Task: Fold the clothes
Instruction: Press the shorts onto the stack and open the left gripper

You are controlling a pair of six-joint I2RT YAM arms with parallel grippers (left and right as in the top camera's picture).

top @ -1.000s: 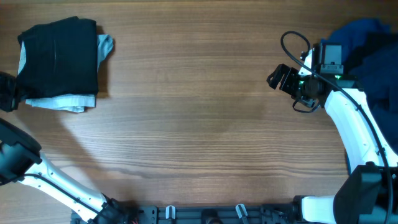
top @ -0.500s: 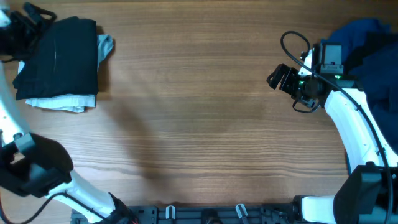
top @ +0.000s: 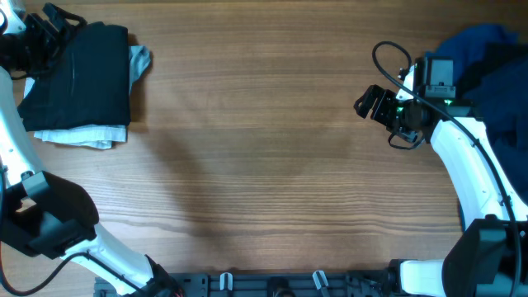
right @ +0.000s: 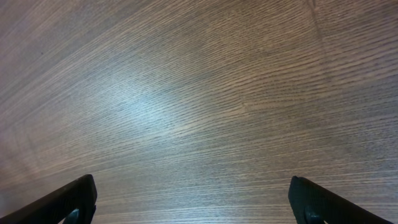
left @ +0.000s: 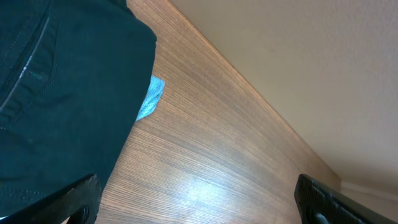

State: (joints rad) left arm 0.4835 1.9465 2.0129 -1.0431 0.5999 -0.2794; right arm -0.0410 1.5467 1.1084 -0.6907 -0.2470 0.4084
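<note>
The left gripper [top: 51, 23] hangs over the far left corner of the table [top: 264, 165]. Its jaws are spread wide and hold nothing. From its wrist camera, one dark fingertip [left: 78, 198] shows against the edge of black cloth, while the other fingertip [left: 320, 200] stands over bare wood. The first one does not touch the fabric. Directly below and beside this gripper lie the black shorts [top: 78, 74], folded into a tidy block, with the gripper over their far left corner. The pale blue denim piece [top: 82, 136] lies beneath them. It shows as a light strip along the near edge of the shorts, and a small tuft pokes out on their right side. Past the stack, the wooden top runs bare across the middle. Well apart, on the other side of the table, the right gripper [top: 373, 103] hovers over bare wood. It points toward the centre, and its jaws are also as wide as they go and hold nothing. Its wrist view shows only wood grain between the two fingertips. Behind that arm, in the far right corner, sits a crumpled royal-blue garment [top: 483, 41]. A navy garment [top: 505, 99] is heaped just beside it at the table's right edge, partly hidden by the arm.
</note>
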